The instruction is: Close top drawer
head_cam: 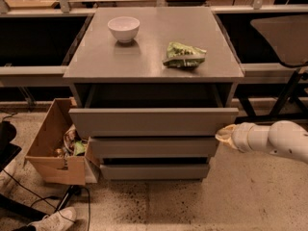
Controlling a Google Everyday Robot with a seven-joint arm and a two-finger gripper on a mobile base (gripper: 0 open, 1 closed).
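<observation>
Speckled floor [240, 196], cardbd box [48, 153] at L, dark metal benches [33, 72] behind
</observation>
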